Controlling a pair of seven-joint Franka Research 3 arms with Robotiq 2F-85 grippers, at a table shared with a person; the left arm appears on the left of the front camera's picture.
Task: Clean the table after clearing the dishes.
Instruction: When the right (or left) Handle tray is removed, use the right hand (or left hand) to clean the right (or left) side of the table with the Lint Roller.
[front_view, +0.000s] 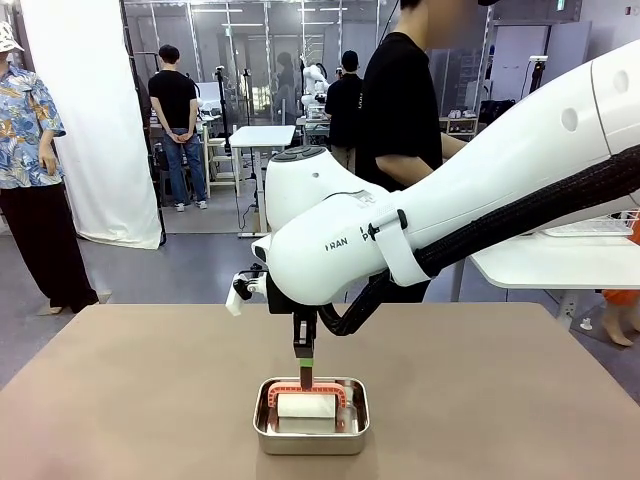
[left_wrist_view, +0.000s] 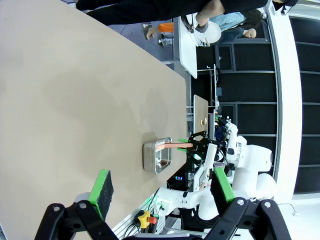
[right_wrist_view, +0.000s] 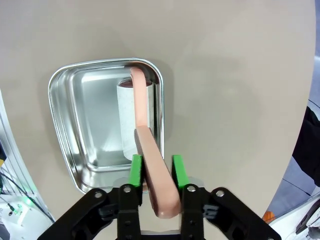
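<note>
The beige-brown table (front_view: 120, 400) carries a small steel pan (front_view: 310, 440) near its front edge. In the pan lies a white roll (front_view: 306, 406) on a salmon-pink handle (right_wrist_view: 150, 150). My right gripper (right_wrist_view: 155, 167) comes down over the pan and is shut on that handle; it is also seen from the front (front_view: 305, 372). My left gripper (left_wrist_view: 162, 187) hangs open with nothing between its green pads (left_wrist_view: 102, 190), well away from the pan (left_wrist_view: 157, 156) and above the table (left_wrist_view: 75, 100). The dishes are off the table.
A person in a black shirt (front_view: 400, 100) stands at the far side of the table. A white side table (front_view: 550, 260) stands beyond the right far corner. The right arm's white body (front_view: 450, 210) spans the right half above the table.
</note>
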